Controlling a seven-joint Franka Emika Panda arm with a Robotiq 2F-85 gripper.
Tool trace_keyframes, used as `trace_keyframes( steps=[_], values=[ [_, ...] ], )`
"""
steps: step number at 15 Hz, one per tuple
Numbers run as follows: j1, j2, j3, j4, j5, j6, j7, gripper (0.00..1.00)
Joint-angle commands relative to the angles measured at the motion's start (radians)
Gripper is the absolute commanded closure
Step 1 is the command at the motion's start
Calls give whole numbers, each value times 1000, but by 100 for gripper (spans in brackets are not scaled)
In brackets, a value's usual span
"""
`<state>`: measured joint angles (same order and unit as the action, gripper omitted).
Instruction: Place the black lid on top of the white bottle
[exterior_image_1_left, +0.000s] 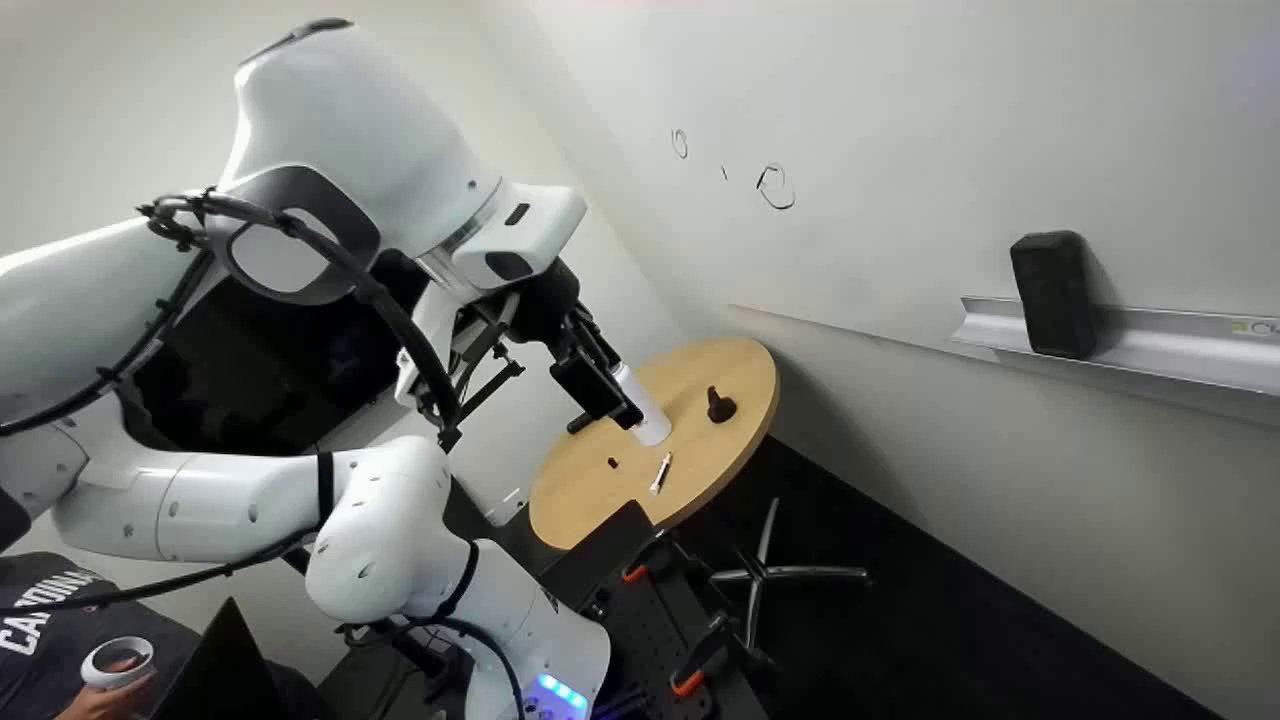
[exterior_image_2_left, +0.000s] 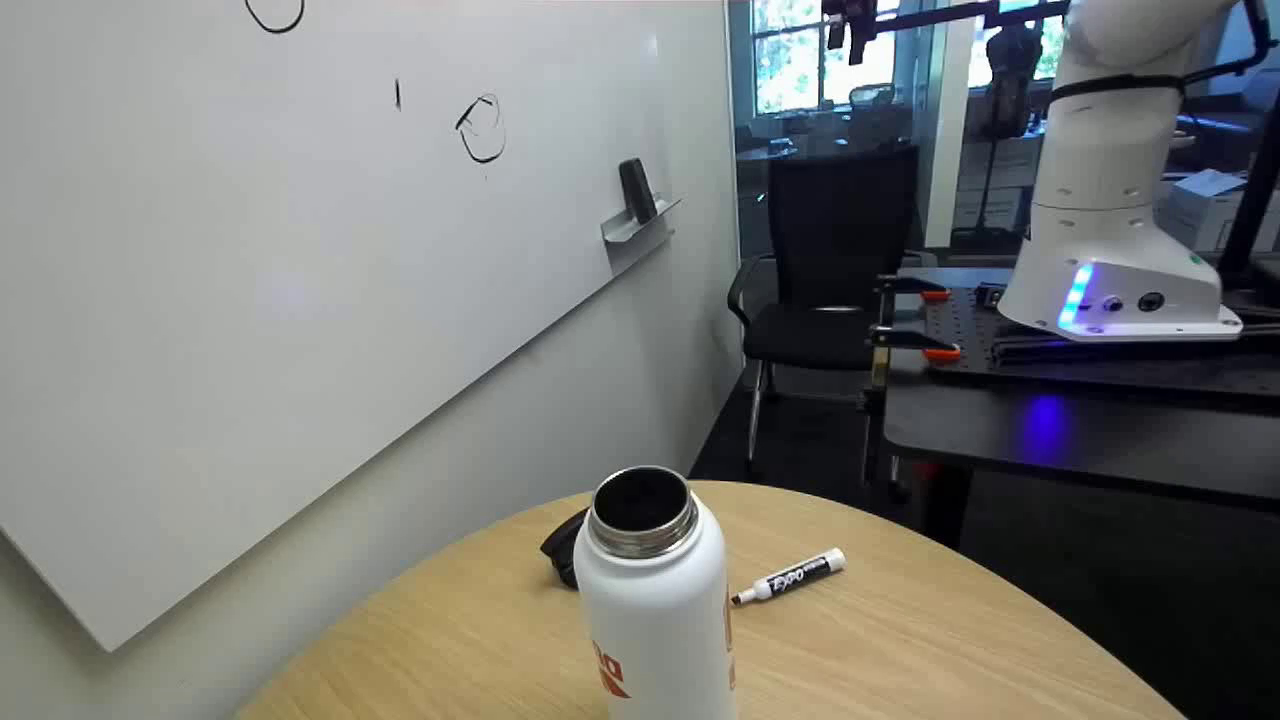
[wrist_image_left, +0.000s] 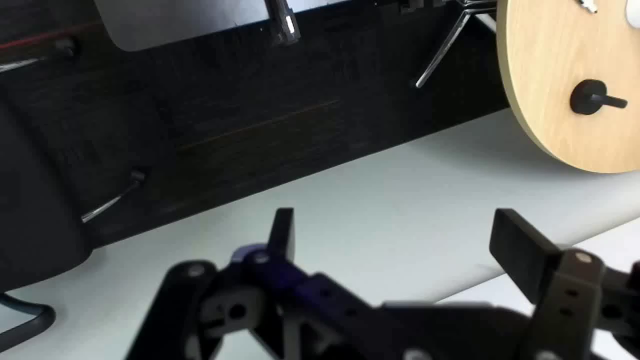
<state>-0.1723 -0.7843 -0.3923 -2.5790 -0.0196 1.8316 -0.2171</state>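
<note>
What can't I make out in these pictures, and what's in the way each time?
White bottle: in an exterior view, the bottom edge cuts off its base; inside, too dark to tell the contents.
Black lid: in an exterior view, partly hidden behind the white bottle.
Marker: mostly cut off by the wrist view's top edge.
Small dark object: too small in an exterior view to identify.
Gripper: too blurred in the wrist view for fine detail.

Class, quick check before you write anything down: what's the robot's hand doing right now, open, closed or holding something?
Robot's hand: open and holding nothing, its fingers well apart in the wrist view.
</note>
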Motion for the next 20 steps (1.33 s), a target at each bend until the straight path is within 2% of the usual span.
trace_keyframes(
  steps=[1, 4, 7, 12, 18, 19, 20],
  values=[
    [-24, 8, 19, 2, 15, -1, -15, 0],
    [-24, 8, 19, 2, 15, -1, -15, 0],
    [34, -35, 72, -22, 32, 9, -61, 0],
    [206, -40, 228, -42, 130, 62, -95, 0],
    [452, -27, 400, -138, 279, 267, -133, 0],
    [408, -22, 384, -101, 246, 207, -83, 0],
    [439, -22, 400, -117, 255, 232, -87, 0]
  ],
)
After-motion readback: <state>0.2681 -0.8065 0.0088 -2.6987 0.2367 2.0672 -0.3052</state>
